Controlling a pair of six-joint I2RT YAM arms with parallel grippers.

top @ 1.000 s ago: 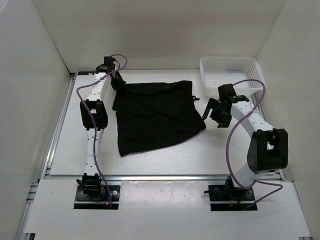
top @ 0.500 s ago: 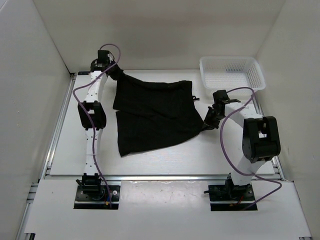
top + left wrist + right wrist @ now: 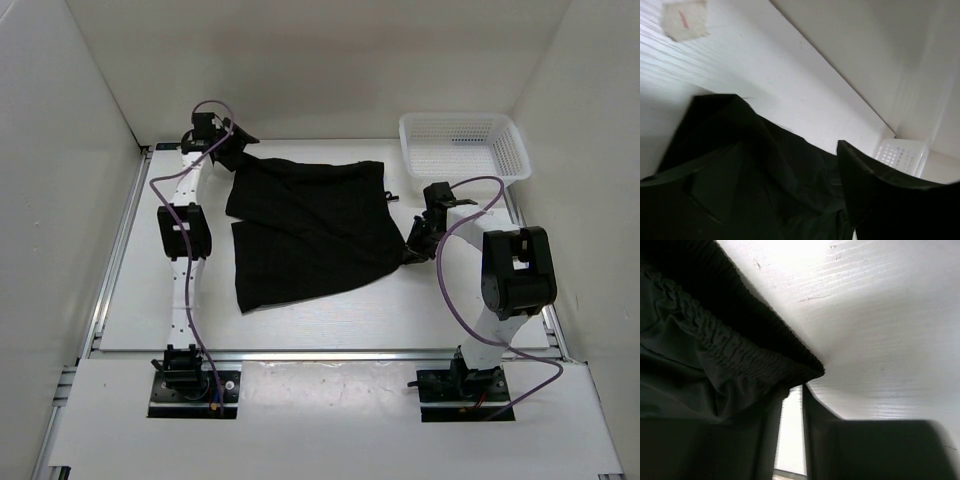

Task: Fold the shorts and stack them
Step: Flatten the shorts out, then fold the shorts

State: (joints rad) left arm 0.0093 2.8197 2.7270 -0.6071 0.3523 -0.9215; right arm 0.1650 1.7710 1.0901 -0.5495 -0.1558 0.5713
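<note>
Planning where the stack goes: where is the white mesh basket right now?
In the top view, the white mesh basket sits in the far right corner of the table, beyond the right gripper and to the right of the shorts.

No text, label, brand, number or sign could be read in any of the views. In the left wrist view a small pale patch (image 3: 684, 19) bearing a short red mark was seen stuck on the counter (image 3: 790, 75), but no letters or figures could be made out on it.
</note>
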